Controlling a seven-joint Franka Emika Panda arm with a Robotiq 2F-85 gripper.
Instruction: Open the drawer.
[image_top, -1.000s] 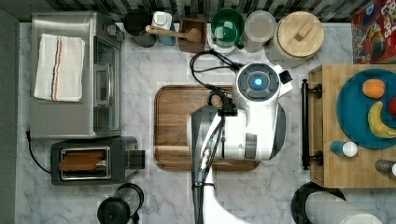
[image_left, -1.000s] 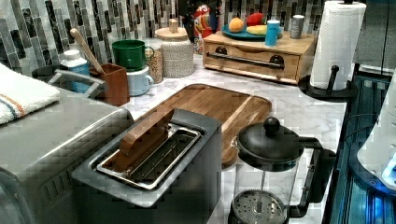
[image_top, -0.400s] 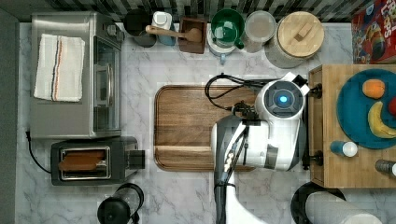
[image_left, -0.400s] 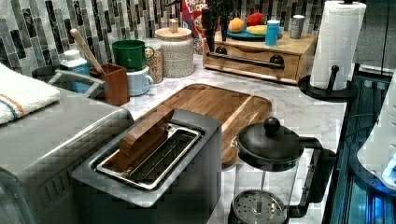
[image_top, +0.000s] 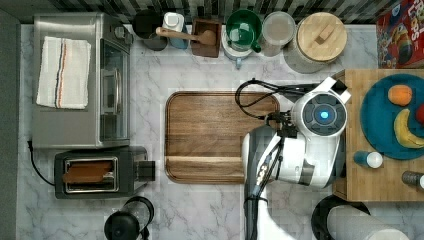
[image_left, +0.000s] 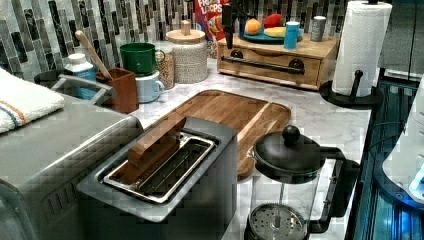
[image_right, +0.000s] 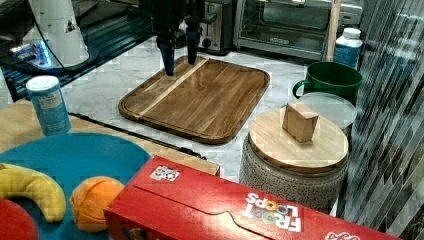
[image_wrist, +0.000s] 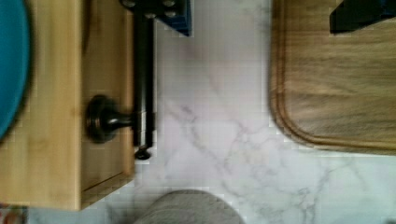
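Gripper (image_right: 177, 55) fingers are seen spread wide apart and empty in the right view, hanging over the edge of the dark wooden tray (image_right: 200, 97). In the wrist view one finger (image_wrist: 161, 11) sits at the black bar handle (image_wrist: 143, 79) of the drawer (image_wrist: 105, 98), which is closed. The drawer (image_left: 270, 62) is set in a light-wood box at the counter's far end in the left view. A blue plate (image_top: 387, 117) on the box holds an orange (image_top: 400, 95) and a banana (image_top: 405, 131).
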